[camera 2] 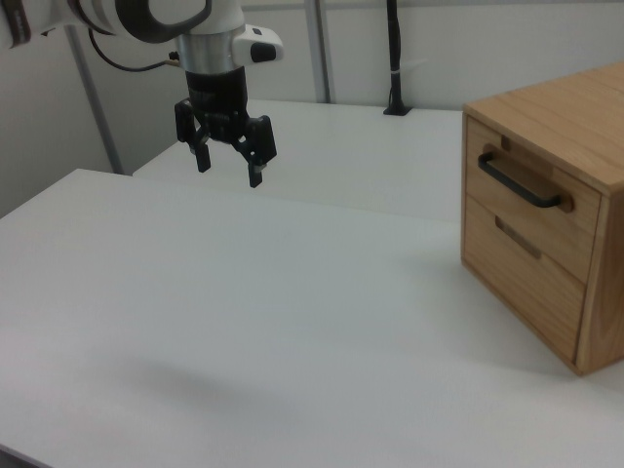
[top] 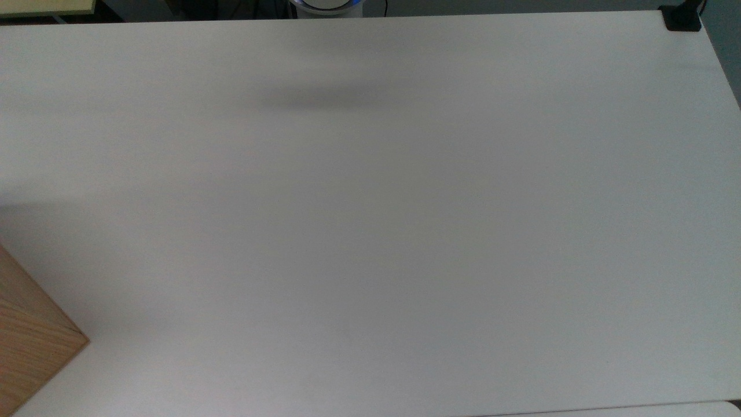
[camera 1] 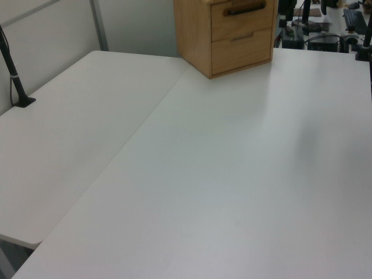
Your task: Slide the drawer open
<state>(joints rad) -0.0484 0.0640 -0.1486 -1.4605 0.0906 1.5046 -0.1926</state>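
Note:
A wooden cabinet [camera 2: 570,127] stands on the white table at the right view's right. Its upper drawer [camera 2: 517,210] sits flush with the cabinet front and carries a black bar handle [camera 2: 519,183]. The same drawer [camera 1: 241,20] with its handle [camera 1: 244,9] appears at the top of the left view. My gripper [camera 2: 229,169] hangs open in the air at the right view's upper left, far from the cabinet, with nothing between its fingers. The cabinet's corner [top: 35,341] shows at the top view's lower left.
Below the handled drawer is a second drawer [camera 2: 526,283] with a recessed grip. A black pole on a clamp base [camera 2: 394,58] stands at the far table edge. The white table [top: 376,220] spreads wide between my gripper and the cabinet.

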